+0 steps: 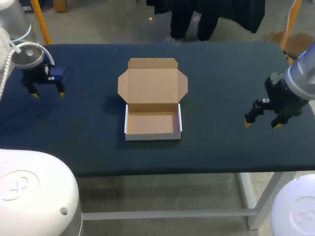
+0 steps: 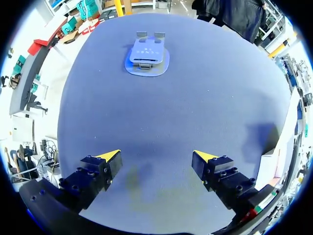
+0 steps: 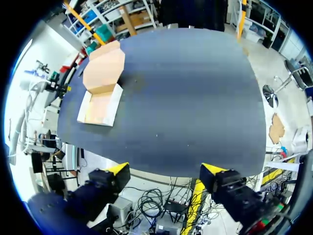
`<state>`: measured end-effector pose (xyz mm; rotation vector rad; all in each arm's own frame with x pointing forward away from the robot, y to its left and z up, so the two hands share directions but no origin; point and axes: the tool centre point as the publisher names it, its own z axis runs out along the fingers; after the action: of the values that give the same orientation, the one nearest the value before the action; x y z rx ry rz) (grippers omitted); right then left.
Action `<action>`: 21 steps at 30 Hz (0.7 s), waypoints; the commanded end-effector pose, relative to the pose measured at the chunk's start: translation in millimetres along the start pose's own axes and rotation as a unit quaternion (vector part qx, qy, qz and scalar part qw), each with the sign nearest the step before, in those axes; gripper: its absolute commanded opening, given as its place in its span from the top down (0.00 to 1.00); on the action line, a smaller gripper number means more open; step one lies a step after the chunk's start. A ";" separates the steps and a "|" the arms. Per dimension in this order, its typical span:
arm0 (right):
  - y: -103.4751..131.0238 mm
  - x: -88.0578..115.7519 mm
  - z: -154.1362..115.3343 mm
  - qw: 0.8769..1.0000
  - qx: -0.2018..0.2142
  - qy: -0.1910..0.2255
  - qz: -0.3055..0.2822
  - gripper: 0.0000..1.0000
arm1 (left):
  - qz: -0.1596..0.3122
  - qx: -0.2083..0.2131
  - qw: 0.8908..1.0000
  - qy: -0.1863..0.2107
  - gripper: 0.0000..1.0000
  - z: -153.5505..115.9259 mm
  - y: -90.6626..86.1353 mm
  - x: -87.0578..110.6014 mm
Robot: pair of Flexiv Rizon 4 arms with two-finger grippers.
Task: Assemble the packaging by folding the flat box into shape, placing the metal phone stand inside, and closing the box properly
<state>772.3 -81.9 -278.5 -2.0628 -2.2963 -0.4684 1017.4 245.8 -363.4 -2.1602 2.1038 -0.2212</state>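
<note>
Head view: box (image 1: 153, 123), open-topped.

phone stand (image 2: 146, 55) — print blurred; right arm (image 1: 301, 73) edge-cut

Wide stretches of desk (image 1: 221, 78) on 2 sides of the low-walled open box (image 1: 152, 125), its lid (image 1: 152, 81) folded back behind.

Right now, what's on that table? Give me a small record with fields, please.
table: dark blue top
box: folded into a tray, lid open, nothing inside, in the middle
left hand: open, empty
right hand: open, empty, at the table's right side
phone stand: lying on the table ahead of the left hand, untouched
</note>
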 end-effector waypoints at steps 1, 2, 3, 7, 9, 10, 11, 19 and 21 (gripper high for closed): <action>0.5 0.5 -2.7 1.000 0.003 0.000 0.000 0.00 | 0.003 -0.006 1.000 0.000 0.00 9.6 -9.8 -3.8; 0.5 0.5 -2.7 1.000 0.003 0.000 0.000 0.00 | 0.009 -0.003 1.000 0.002 0.00 11.4 -11.5 -4.9; 0.5 0.5 -2.7 1.000 0.003 0.000 0.000 0.00 | 0.012 -0.003 1.000 0.004 0.00 12.7 -12.6 -6.2; 0.5 0.5 -2.7 1.000 0.003 0.000 0.000 0.00 | 0.020 0.000 1.000 0.010 0.00 17.2 -17.4 -10.1; 0.5 0.5 -2.7 1.000 0.003 0.000 0.000 0.00 | 0.024 0.001 1.000 0.008 0.00 19.2 -20.6 -11.4; 0.5 0.5 -2.7 1.000 0.003 0.000 0.000 0.00 | 0.024 0.000 1.000 0.007 0.00 20.2 -22.5 -12.1; 0.5 0.5 -2.7 1.000 0.003 0.000 0.000 0.00 | 0.025 0.000 1.000 0.006 0.00 21.0 -23.7 -12.7; 0.5 0.5 -2.7 1.000 0.003 0.000 0.000 0.00 | 0.037 0.002 0.999 0.004 0.00 26.6 -29.4 -16.7; 0.5 0.5 -2.7 1.000 0.003 0.000 0.000 0.00 | 0.039 0.003 0.999 0.004 0.00 27.7 -29.8 -17.3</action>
<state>772.4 -81.7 -278.0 -2.0617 -2.2960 -0.4667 1048.2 263.6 -382.8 -2.0714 2.1820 -0.2349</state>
